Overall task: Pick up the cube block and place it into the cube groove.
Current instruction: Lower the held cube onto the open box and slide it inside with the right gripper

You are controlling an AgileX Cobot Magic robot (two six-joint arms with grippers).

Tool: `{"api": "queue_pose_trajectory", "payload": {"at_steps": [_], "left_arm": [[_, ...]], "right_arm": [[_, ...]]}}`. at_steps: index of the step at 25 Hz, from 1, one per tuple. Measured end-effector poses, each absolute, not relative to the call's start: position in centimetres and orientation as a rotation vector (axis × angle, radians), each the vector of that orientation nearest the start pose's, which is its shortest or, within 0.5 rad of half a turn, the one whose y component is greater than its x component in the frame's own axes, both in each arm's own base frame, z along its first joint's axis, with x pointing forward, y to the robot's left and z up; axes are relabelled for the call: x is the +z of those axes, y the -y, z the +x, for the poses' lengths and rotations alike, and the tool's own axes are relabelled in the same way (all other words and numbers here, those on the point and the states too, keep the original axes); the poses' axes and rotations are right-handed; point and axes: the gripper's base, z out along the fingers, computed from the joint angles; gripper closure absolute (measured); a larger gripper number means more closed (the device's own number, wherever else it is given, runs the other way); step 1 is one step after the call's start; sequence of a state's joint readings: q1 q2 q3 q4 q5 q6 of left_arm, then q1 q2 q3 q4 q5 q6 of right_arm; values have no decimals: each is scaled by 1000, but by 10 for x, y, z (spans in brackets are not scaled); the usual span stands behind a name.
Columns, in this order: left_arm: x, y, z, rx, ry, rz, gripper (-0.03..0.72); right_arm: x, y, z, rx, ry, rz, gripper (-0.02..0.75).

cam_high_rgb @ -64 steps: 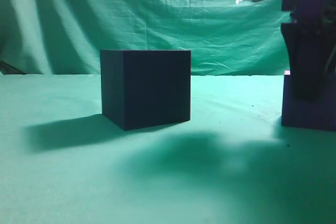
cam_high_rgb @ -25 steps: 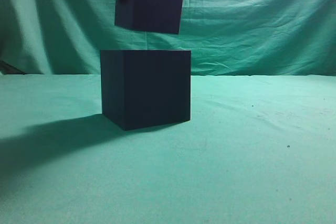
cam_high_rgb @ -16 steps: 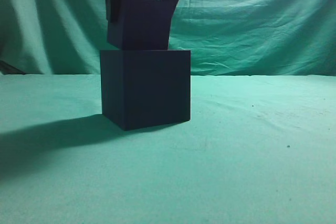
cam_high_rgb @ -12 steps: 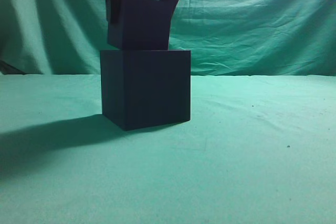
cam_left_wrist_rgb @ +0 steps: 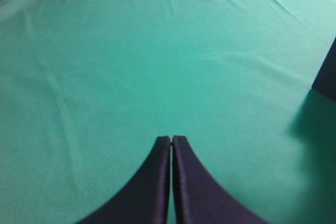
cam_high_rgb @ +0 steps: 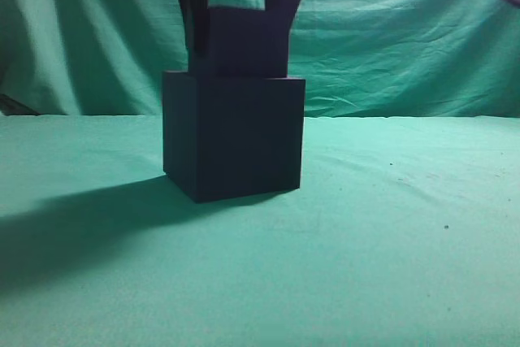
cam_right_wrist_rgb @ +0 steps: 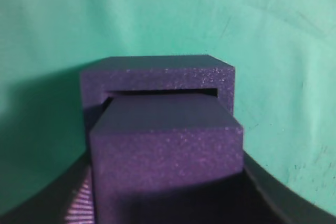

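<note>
Green cloth (cam_high_rgb: 390,249) backdrop: right gripper (cam_high_rgb: 240,18), clamped on the cube block (cam_high_rgb: 240,42), has lowered it partway into the cube groove (cam_high_rgb: 234,136), which has shifted slightly right; release remains; left gripper (cam_left_wrist_rgb: 171,142) closed, empty.

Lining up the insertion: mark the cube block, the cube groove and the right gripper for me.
cube block (cam_right_wrist_rgb: 165,150), right wrist view, speckled top face.
cube groove (cam_high_rgb: 236,136), exterior view, front face.
right gripper (cam_high_rgb: 240,18), exterior view, between the fingers.

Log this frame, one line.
right hand: shut on small dark purple-speckled cube block | block partly inside large matte near-black cube box | left hand: shut, empty
</note>
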State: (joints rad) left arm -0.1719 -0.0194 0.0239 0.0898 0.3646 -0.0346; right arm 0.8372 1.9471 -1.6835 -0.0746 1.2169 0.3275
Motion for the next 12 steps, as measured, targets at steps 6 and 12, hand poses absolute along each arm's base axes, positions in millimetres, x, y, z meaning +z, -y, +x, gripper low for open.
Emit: {"api": "queue_pose_trajectory", "payload": {"at_steps": [6,12], "left_arm": [[173,6,52,-56,-1843,182,688],[173,6,52,-56,-1843,182,688]], "right_arm": [[255,-298,278,42,-2857,-796,309],[244,-301,280,18,-2863,-849,309]]}}
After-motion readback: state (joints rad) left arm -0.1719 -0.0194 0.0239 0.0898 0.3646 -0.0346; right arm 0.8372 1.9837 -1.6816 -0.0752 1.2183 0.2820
